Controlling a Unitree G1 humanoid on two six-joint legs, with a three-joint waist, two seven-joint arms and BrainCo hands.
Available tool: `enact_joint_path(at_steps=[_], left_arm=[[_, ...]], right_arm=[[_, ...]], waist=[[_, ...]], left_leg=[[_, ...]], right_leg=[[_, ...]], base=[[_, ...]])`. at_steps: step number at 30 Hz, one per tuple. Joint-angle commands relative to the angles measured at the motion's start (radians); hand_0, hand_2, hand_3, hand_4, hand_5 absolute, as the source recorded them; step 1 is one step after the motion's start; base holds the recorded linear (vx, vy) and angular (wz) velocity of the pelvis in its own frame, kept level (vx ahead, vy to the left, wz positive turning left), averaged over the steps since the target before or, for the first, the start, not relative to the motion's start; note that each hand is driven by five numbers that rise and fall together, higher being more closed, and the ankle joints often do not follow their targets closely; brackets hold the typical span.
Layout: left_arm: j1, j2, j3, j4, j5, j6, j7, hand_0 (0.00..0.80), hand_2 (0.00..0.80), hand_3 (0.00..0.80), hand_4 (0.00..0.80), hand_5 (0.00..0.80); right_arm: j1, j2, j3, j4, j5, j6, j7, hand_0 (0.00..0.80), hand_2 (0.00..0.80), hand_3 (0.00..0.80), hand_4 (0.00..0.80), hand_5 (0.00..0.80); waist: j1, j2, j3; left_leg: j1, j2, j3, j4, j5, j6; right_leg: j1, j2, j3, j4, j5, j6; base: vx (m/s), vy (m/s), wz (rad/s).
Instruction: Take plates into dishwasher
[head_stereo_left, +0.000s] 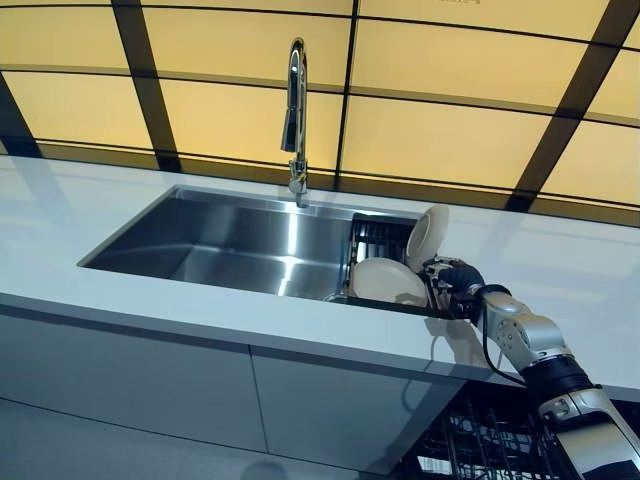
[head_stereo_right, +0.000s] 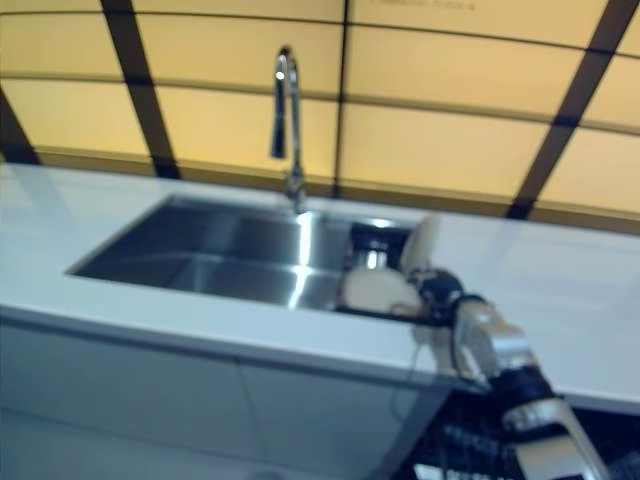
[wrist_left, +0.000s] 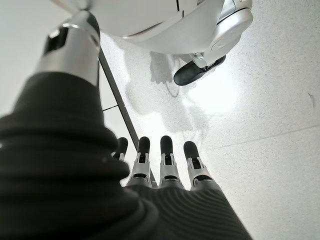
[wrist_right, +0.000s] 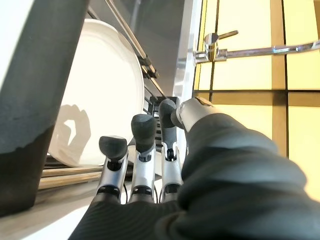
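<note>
Two cream plates in a black dish rack (head_stereo_left: 372, 236) at the right end of the steel sink (head_stereo_left: 230, 245): one plate lying low (head_stereo_left: 386, 280), one plate standing on edge (head_stereo_left: 427, 236) behind it. Right hand (head_stereo_left: 450, 276) just beside the low plate, at the sink's right rim, fingers (wrist_right: 142, 131) nearly closed, holding nothing. Left hand (wrist_left: 165, 165) down over the pale floor (wrist_left: 260, 100), fingers straight, holding nothing. Tall tap (head_stereo_left: 296, 110) behind the sink. White counter (head_stereo_left: 120, 310) all around. Dark dishwasher rack (head_stereo_left: 480, 440) open below the counter, under the right arm.
</note>
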Motion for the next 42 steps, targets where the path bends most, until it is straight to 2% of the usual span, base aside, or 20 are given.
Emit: enact_joint_path(at_steps=[1,11,19,20,21,22,30,42], left_arm=[[-0.034,-0.029,-0.061,0.03,0.015,-0.023,-0.008,0.0,0.0,0.0,0.0,0.0],[-0.024,-0.035,-0.055,0.041,0.026,-0.029,-0.003,0.0,0.0,0.0,0.0,0.0],[-0.025,-0.033,-0.043,0.04,0.025,-0.025,-0.01,0.0,0.0,0.0,0.0,0.0],[-0.025,-0.033,-0.043,0.04,0.025,-0.025,-0.009,0.0,0.0,0.0,0.0,0.0],[-0.023,-0.036,-0.042,0.04,0.027,-0.024,-0.006,0.0,0.0,0.0,0.0,0.0],[-0.021,-0.036,-0.042,0.039,0.027,-0.025,-0.005,0.0,0.0,0.0,0.0,0.0],[-0.028,-0.03,-0.05,0.039,0.026,-0.018,-0.013,0.0,0.0,0.0,0.0,0.0],[-0.028,-0.028,-0.078,0.053,0.021,-0.027,-0.009,0.0,0.0,0.0,0.0,0.0]], right_arm=[[-0.014,-0.024,-0.026,-0.057,-0.023,-0.071,0.007,0.8,0.8,0.8,0.8,0.8],[0.038,-0.018,-0.04,-0.086,-0.047,-0.081,0.011,0.8,0.8,0.8,0.8,0.8],[0.045,-0.03,-0.033,-0.127,-0.162,-0.121,0.014,0.8,0.8,0.8,0.8,0.8],[0.046,-0.031,-0.034,-0.13,-0.161,-0.12,0.012,0.722,0.722,0.722,0.722,0.722],[0.048,-0.036,-0.037,-0.138,-0.145,-0.114,0.011,0.122,0.122,0.122,0.122,0.122],[0.049,-0.039,-0.042,-0.145,-0.119,-0.103,0.008,0.0,0.0,0.0,0.0,0.0],[0.051,-0.044,-0.102,-0.156,0.105,-0.059,0.007,0.0,0.0,0.0,0.0,0.0],[-0.048,-0.115,-0.106,-0.019,0.196,-0.008,0.01,0.0,0.0,0.0,0.0,0.0]], waist=[[0.015,-0.021,-0.006],[0.008,-0.021,-0.019],[0.001,-0.017,-0.02],[0.0,-0.017,-0.02],[-0.001,-0.018,-0.02],[-0.002,-0.018,-0.02],[-0.003,-0.023,-0.022],[0.013,-0.033,-0.029]], left_leg=[[-0.024,-0.058,0.039,0.002,-0.005,0.052],[-0.016,-0.06,0.038,-0.001,-0.009,0.052],[-0.012,-0.063,0.039,-0.002,-0.011,0.053],[-0.011,-0.063,0.039,-0.002,-0.011,0.054],[-0.01,-0.064,0.04,-0.002,-0.012,0.054],[-0.009,-0.064,0.039,-0.002,-0.013,0.054],[-0.007,-0.066,0.038,-0.003,-0.015,0.055],[-0.005,-0.067,0.039,-0.003,-0.018,0.056]], right_leg=[[0.03,-0.001,0.021,0.03,-0.053,0.01],[0.038,-0.003,0.019,0.019,-0.05,0.013],[0.037,-0.003,0.022,0.022,-0.05,0.014],[0.037,-0.004,0.022,0.022,-0.05,0.014],[0.037,-0.004,0.022,0.023,-0.05,0.014],[0.038,-0.004,0.023,0.023,-0.05,0.014],[0.041,-0.003,0.02,0.024,-0.051,0.015],[0.043,-0.002,0.016,0.021,-0.047,0.015]], base=[[0.0,0.0,0.0],[0.0,0.0,0.0],[0.0,0.0,0.0],[0.0,0.0,0.0],[0.0,0.0,0.0],[0.0,0.0,0.0],[0.0,0.0,0.0],[0.0,0.0,0.0]])
